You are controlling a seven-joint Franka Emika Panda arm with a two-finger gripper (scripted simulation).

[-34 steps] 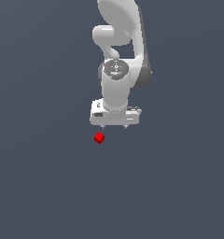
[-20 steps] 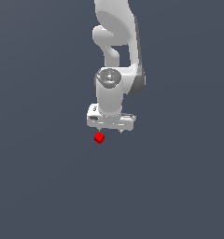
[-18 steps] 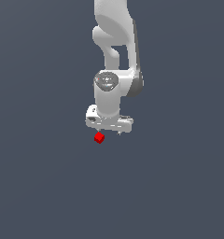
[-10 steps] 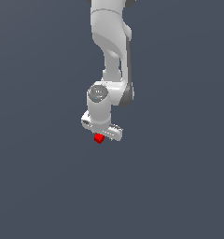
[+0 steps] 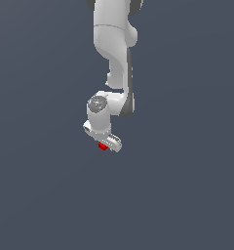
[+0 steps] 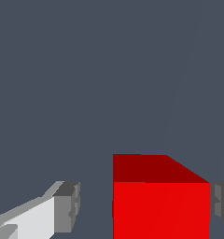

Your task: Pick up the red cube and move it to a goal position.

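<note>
The red cube [image 5: 102,146] lies on the grey floor, mostly covered by the white gripper [image 5: 106,143] that has come down over it in the exterior view. In the wrist view the red cube [image 6: 160,205] sits between the two fingers of the gripper [image 6: 144,207]. One grey finger pad [image 6: 67,207] stands apart from the cube with a clear gap. The other pad [image 6: 222,205] is very close to the cube's opposite face. The gripper is open and does not clamp the cube.
The white arm [image 5: 114,53] rises from the gripper to the top of the exterior view. A plain dark grey floor [image 5: 187,185] surrounds the cube on all sides.
The arm has bent down and lowered the gripper from just above the cube to around it. The cube has stayed in place.
</note>
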